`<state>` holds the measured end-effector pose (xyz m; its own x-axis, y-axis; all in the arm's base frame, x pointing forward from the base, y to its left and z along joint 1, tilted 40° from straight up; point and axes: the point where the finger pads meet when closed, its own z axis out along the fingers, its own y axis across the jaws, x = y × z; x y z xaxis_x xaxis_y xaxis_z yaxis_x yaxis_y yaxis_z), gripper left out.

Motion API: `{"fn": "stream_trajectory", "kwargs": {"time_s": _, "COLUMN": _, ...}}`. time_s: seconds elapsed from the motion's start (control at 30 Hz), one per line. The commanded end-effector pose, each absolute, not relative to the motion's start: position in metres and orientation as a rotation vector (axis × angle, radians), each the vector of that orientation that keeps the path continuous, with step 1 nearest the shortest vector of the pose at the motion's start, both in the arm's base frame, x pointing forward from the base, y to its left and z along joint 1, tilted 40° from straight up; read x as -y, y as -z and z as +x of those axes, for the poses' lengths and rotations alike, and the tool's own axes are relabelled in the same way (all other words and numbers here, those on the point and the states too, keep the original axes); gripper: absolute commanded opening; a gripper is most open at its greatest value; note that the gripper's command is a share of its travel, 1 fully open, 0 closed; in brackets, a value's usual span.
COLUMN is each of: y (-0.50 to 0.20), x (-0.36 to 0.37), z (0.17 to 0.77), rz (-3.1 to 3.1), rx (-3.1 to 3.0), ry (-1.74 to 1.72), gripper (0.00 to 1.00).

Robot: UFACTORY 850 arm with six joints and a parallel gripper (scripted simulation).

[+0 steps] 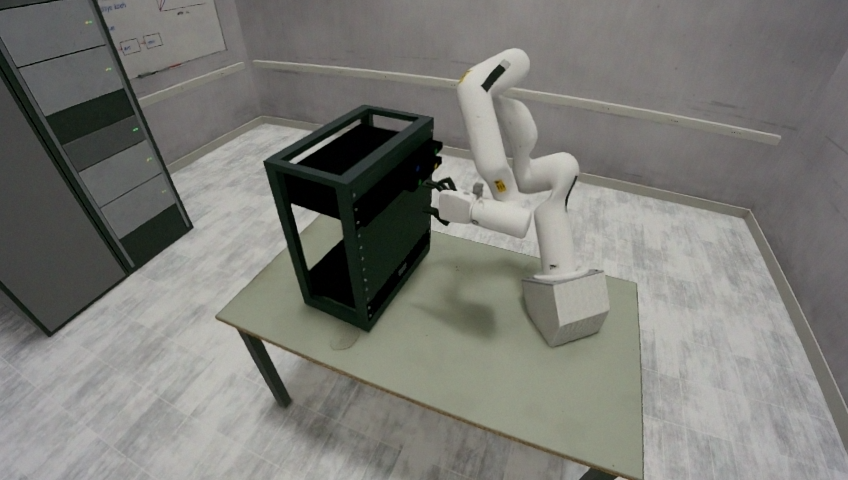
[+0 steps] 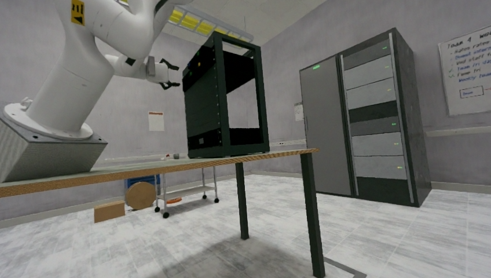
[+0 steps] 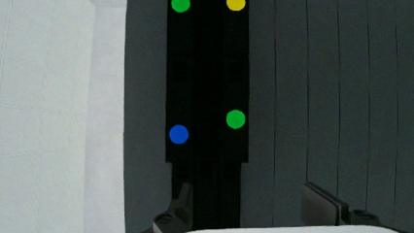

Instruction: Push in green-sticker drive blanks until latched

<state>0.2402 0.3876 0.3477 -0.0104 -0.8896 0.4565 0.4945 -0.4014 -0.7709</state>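
A dark green open-frame rack (image 1: 348, 249) (image 2: 220, 103) stands upright on the table (image 1: 476, 368) (image 2: 138, 168). Black drive blanks sit in a block near the top of its front face. In the wrist view they carry round stickers: a green sticker (image 3: 235, 118), a blue sticker (image 3: 179, 134), a second green sticker (image 3: 181, 5) and a yellow sticker (image 3: 236, 4) at the frame's edge. My gripper (image 1: 433, 199) (image 2: 175, 76) (image 3: 247, 201) is open and empty. It points at the front face, a short way from the blanks, not touching them.
The arm's grey base (image 1: 565, 303) (image 2: 44, 154) stands on the table to the right of the rack. A tall server cabinet (image 1: 71, 148) (image 2: 365, 120) stands on the floor. A small cart (image 2: 186, 189), a round disc (image 2: 140, 195) and a box (image 2: 109, 211) sit behind the table.
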Motion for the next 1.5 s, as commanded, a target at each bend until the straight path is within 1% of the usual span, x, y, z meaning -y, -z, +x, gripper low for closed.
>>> {"fn": "stream_trajectory", "kwargs": {"time_s": 0.0, "y": -0.356, "x": -0.373, "z": 0.24, "rz": -1.171, "rx": -0.49, "ry": 1.641, "gripper": 1.0}}
{"fn": "stream_trajectory", "kwargs": {"time_s": 0.1, "y": -0.358, "x": -0.368, "z": 0.24, "rz": -1.171, "rx": -0.49, "ry": 1.641, "gripper": 1.0}}
{"fn": "stream_trajectory", "kwargs": {"time_s": 0.6, "y": -0.396, "x": -0.295, "z": 0.239, "rz": -1.171, "rx": -0.49, "ry": 1.641, "gripper": 1.0}}
{"fn": "stream_trajectory", "kwargs": {"time_s": 1.47, "y": -0.402, "x": -0.283, "z": 0.239, "rz": -1.171, "rx": -0.49, "ry": 1.641, "gripper": 1.0}}
